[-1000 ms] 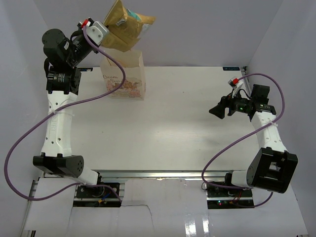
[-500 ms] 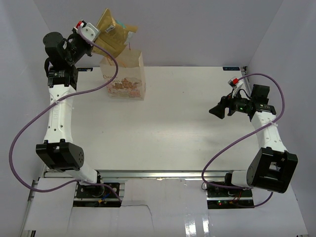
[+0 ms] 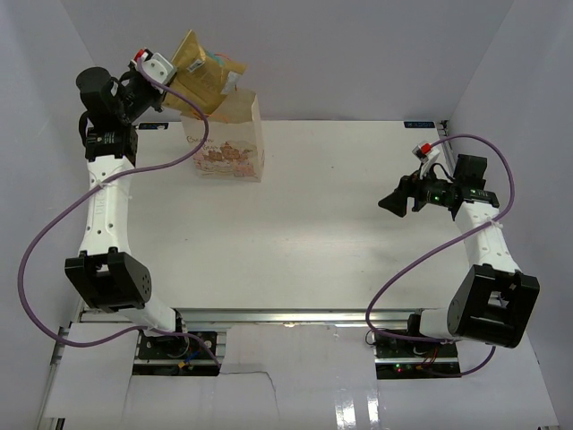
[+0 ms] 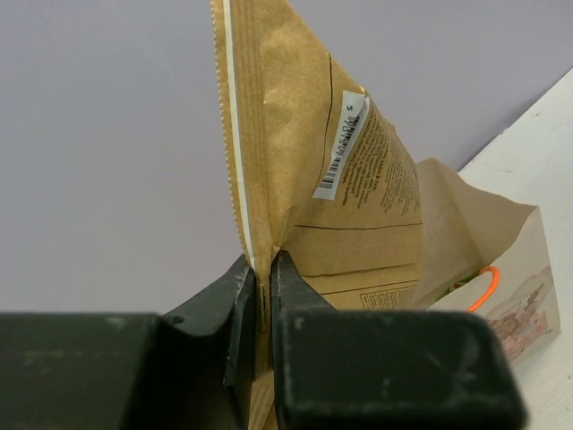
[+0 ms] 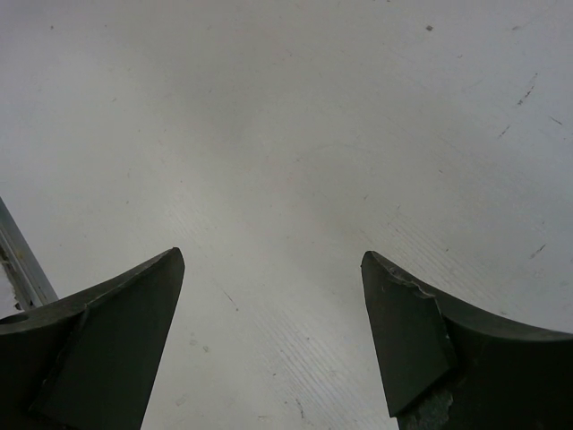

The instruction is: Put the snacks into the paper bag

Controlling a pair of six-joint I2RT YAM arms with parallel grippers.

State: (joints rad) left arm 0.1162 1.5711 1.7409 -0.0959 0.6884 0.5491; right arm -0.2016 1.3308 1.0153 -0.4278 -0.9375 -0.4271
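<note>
Swung left & lower: pouch (image 3: 204,76), now right over bag (image 3: 235,148) mouth.
L gripper (image 4: 260,269) clenched on pouch's side seam, holding it tilted just above bag, its lower edge overlapping bag's top in overhead view. Bag upright at far-left of table (image 3: 313,233). R gripper (image 3: 395,202) spread wide, nothing in it, well right of bag.

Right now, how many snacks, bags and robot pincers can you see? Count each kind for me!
Snacks: 1, the tan pouch
Bags: 1, the paper bag
Pincers: 2, the left pincer pinching the pouch's edge, the right pincer open over the table
Total: 4
</note>
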